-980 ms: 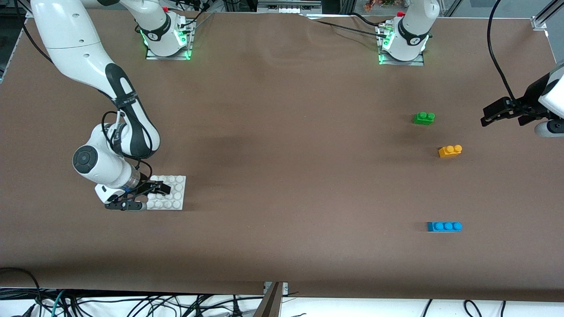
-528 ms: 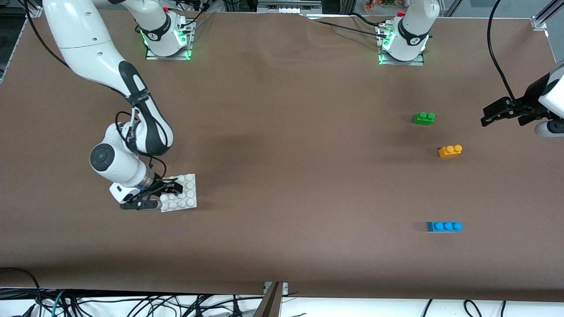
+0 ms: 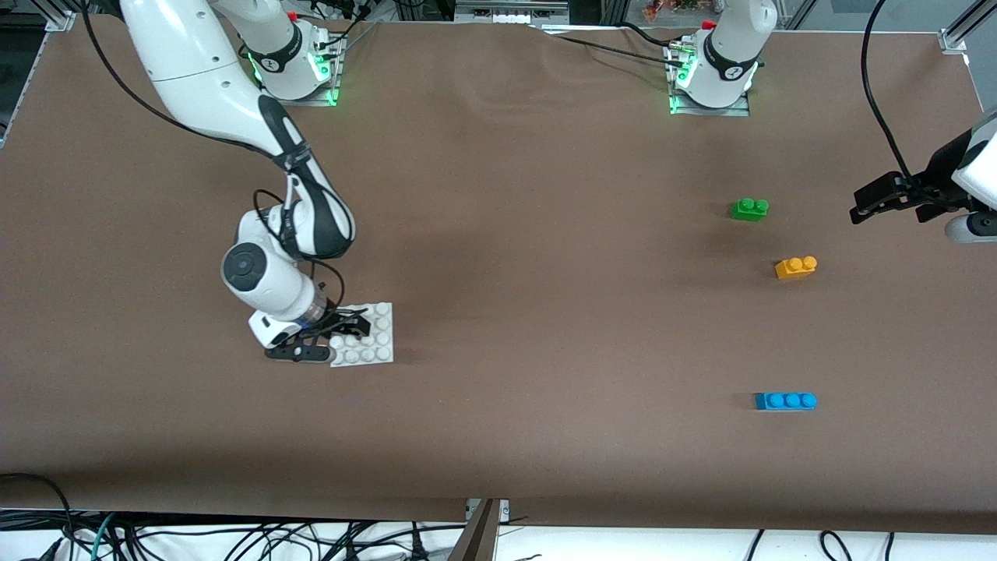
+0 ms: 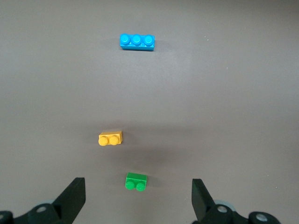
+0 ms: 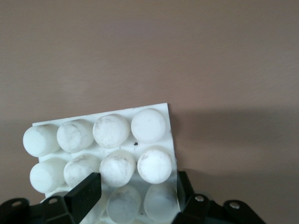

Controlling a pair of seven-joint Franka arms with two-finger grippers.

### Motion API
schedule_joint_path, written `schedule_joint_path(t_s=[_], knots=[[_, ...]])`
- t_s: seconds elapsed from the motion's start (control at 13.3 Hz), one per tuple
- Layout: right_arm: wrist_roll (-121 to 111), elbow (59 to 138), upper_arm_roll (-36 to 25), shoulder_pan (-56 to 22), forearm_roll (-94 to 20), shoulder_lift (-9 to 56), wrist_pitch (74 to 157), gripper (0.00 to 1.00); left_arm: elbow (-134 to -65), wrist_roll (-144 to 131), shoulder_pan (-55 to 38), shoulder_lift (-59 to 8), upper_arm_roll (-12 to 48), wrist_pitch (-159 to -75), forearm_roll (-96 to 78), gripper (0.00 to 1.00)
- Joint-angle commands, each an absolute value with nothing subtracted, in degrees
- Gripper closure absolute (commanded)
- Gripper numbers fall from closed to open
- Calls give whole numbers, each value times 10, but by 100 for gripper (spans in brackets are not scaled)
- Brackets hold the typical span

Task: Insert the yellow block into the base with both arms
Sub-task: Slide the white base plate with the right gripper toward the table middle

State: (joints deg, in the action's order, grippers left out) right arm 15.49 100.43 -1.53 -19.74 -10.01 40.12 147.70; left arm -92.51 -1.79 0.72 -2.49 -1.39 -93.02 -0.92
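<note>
Base (image 3: pixel 372 336) shifted; right gripper (image 3: pixel 340 336) low.

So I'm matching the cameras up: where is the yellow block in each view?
Front view: yellow block on the table, between the green brick and the blue brick.
Left wrist view: yellow block, again between green and blue.
Right wrist view: not in it.
Shared landmark: the blue brick.

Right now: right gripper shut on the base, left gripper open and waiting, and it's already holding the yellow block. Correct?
Not quite. The left gripper holds nothing: the yellow block lies on the table between the green brick and the blue brick, as the left wrist view shows. The rest stands: the right gripper is shut on the base, and the left gripper is open and waiting.
</note>
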Motion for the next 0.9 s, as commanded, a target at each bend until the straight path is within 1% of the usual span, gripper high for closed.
schedule_joint_path(t_s=[0.0,0.3,0.53,0.83], knots=[[217,977,-18,-232,-110,428,1488,25,-906,-13,6,-31,-18,-914,-22,0],[310,919,-18,-300,-108,456,1484,25,-906,-13,9,-31,-18,-914,-22,0],[336,906,-15,-333,-107,464,1484,25,-907,-12,10,-32,-18,-913,-22,0],[391,841,-15,-387,-107,507,1486,25,-907,-8,12,-32,-18,-913,-22,0]])
